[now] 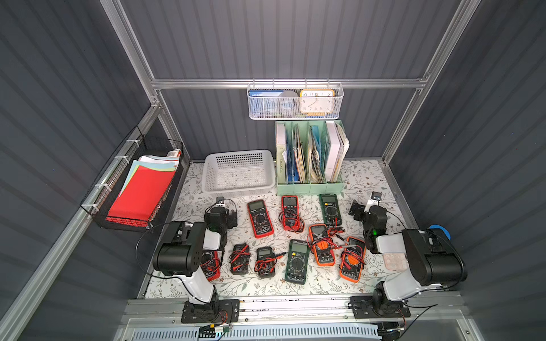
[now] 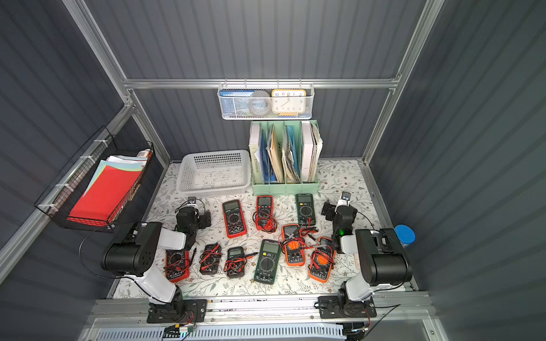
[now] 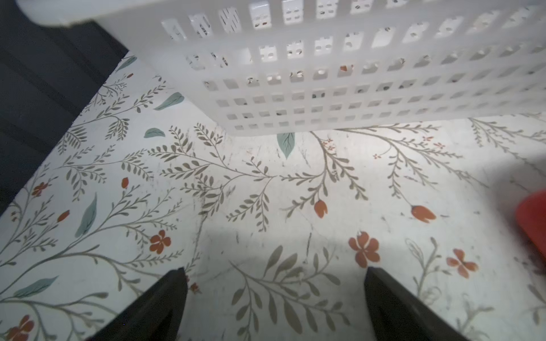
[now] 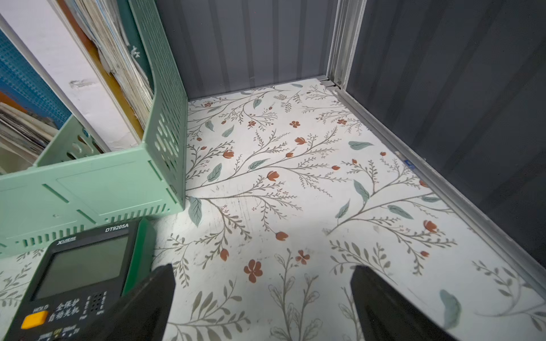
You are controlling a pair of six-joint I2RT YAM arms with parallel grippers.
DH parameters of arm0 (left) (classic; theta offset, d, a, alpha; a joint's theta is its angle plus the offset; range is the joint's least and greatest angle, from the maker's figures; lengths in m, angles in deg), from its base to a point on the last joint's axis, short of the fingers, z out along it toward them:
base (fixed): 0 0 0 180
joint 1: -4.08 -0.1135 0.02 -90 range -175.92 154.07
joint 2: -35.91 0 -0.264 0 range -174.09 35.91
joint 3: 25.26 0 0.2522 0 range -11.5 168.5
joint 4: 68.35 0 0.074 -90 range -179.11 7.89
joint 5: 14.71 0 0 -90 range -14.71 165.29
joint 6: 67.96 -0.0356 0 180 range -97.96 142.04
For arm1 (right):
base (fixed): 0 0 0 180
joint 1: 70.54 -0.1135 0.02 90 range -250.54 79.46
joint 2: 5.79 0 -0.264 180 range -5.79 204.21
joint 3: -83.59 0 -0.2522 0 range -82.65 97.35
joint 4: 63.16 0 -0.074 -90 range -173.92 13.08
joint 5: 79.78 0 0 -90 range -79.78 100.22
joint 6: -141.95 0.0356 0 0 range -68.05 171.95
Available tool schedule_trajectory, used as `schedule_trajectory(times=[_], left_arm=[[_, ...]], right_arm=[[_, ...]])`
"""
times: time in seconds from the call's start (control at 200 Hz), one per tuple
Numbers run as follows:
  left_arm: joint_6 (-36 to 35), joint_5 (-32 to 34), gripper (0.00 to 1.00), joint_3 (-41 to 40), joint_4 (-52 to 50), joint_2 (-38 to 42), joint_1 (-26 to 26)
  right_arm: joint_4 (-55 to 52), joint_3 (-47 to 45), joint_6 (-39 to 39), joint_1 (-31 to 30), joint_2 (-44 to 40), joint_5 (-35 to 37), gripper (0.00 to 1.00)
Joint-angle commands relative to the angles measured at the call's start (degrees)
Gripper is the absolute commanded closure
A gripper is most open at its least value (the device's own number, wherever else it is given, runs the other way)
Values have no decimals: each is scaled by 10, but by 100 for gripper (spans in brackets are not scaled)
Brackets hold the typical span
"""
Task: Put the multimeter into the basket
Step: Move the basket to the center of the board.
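The white perforated basket (image 1: 237, 172) (image 2: 214, 171) stands empty at the back of the flowered table (image 1: 363, 177). Several multimeters lie in front of it: a red one (image 1: 260, 218), a red one wrapped in leads (image 1: 291, 212), a green one (image 1: 330, 209), orange ones (image 1: 322, 245) and small black ones (image 1: 240, 259). My left gripper (image 3: 275, 270) (image 1: 221, 206) is open over bare table just in front of the basket's wall (image 3: 325, 73). My right gripper (image 4: 263, 270) (image 1: 362, 206) is open and empty, just right of the green multimeter (image 4: 82, 271).
A mint file organizer (image 1: 309, 159) (image 4: 88, 189) stands right of the basket. A black wire basket with coloured papers (image 1: 139, 189) hangs on the left wall, a white mesh basket with a clock (image 1: 295, 102) on the back rail. A blue-lidded jar (image 1: 440, 230) sits behind the right arm.
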Motion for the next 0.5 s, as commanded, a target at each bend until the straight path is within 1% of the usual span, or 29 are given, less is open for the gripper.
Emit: schedule_trajectory(times=[0.0, 0.495], left_arm=[[-2, -7, 1, -2, -40, 1, 0], [-1, -9, 1, -4, -40, 2, 0]], right_arm=[[9, 0, 1, -1, 0, -3, 1], [-1, 6, 6, 1, 0, -3, 1]])
